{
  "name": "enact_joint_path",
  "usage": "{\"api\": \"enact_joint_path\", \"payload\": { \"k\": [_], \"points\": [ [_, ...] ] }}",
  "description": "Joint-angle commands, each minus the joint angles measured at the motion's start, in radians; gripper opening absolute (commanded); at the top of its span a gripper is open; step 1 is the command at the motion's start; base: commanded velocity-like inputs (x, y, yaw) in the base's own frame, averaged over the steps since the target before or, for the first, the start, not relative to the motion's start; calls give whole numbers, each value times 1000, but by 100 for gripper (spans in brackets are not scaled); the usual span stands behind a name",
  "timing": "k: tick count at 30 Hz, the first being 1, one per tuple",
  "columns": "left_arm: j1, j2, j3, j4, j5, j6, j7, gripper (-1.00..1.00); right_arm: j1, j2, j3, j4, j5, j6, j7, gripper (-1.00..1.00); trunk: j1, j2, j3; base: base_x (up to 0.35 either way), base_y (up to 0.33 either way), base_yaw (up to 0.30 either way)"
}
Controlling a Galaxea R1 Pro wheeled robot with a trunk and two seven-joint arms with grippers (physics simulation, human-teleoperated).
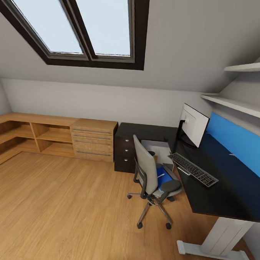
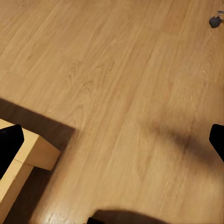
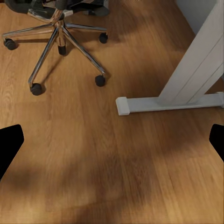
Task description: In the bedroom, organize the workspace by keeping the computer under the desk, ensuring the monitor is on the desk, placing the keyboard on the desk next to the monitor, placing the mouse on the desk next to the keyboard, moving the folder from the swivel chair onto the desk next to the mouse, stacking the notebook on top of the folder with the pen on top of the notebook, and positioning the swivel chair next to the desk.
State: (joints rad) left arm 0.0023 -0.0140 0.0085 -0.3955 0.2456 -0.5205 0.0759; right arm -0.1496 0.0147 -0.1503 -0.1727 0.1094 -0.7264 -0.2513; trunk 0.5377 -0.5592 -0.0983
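Looking across the bedroom, I take the monitor (image 1: 194,124) as my landmark: it stands on the black tabletop (image 1: 222,185), with the keyboard (image 1: 193,169) just in front of it. Further out from the monitor, off the tabletop's edge, sits the swivel chair (image 1: 152,179) with the blue folder (image 1: 163,177) on its seat. My left pincer (image 2: 112,144) and right pincer (image 3: 112,144) both hang over wood floor (image 1: 63,214), fingertips spread wide, holding nothing.
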Motion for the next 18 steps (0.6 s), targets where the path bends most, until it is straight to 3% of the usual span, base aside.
{"api": "enact_joint_path", "payload": {
  "k": [1, 7, 11, 18],
  "points": [
    [0, -1, 1, -2, -3, 0, 5, 100, -1, 1, -6, -3, 10, -1, -5, 100, 4, -9, -5, 0, 0, 0],
    [0, -9, 0, -2, -4, 9, 6, 100, -2, 7, -5, -64, 10, 12, -5, 100, 27, -51, -24, 0, 0, 0],
    [-1, -23, -1, -4, -4, 68, 9, 100, -20, 12, -5, -136, 3, 75, -6, 100, 43, -79, -36, 0, 0, 0],
    [-3, -31, -2, -71, -7, 175, 8, 100, -130, 18, -5, -188, -54, 229, -3, 100, 70, -128, -58, 0, 0, 0]
  ]
}}
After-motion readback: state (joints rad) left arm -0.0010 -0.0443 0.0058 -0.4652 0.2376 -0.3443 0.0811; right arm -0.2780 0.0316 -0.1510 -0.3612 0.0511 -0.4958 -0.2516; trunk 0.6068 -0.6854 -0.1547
